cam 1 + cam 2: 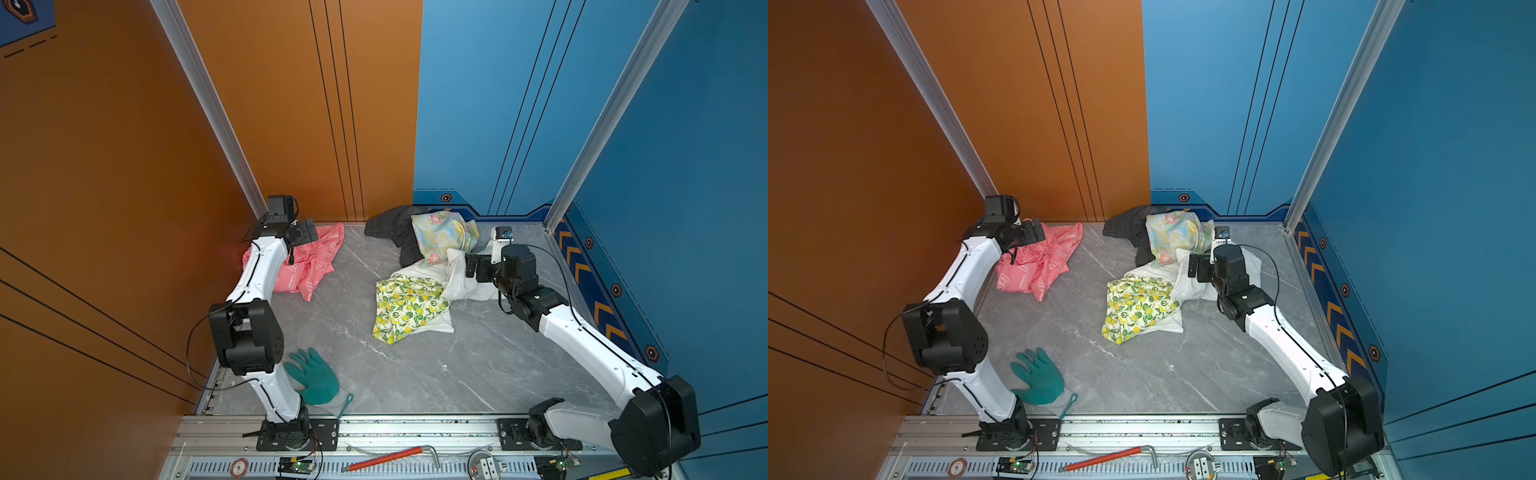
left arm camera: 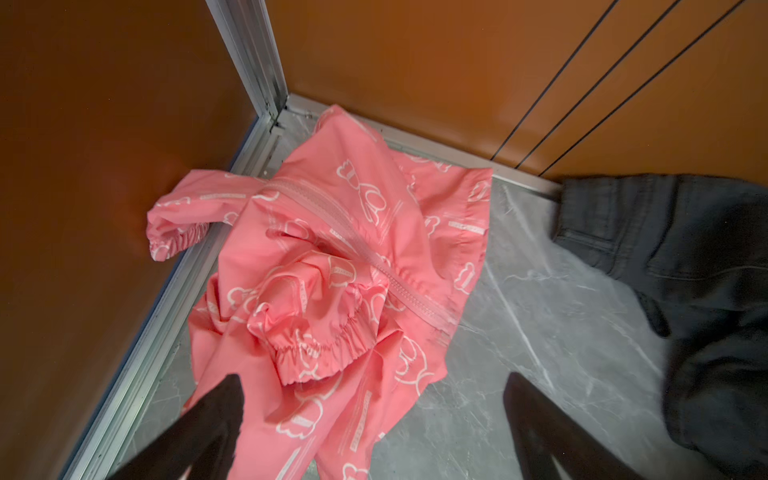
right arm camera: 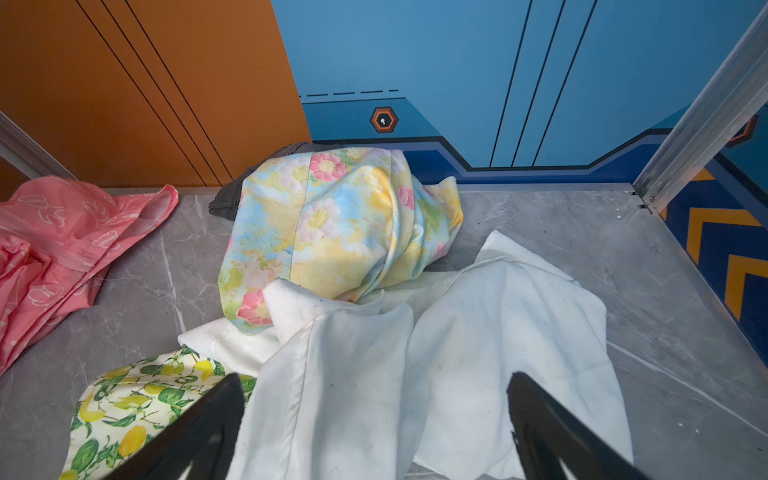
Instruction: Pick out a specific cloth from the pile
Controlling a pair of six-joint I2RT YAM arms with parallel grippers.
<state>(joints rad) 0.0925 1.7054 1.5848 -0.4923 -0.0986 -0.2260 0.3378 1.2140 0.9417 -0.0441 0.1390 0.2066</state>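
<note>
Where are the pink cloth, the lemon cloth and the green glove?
pink cloth [image 1: 316,262]: in a top view, on its crumpled middle.
lemon cloth [image 1: 405,309]: in a top view, on its printed middle.
green glove [image 1: 318,380]: in a top view, on the palm.

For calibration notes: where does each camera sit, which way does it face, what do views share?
Both top views: high over the front rail, looking down at the table; left arm and right arm show.
Left wrist: on the left arm, facing the pink cloth in the corner; open left tool shows.
Right wrist: on the right arm, facing the pile; open right tool shows.
Shared: both wrist views catch the pink cloth.
</note>
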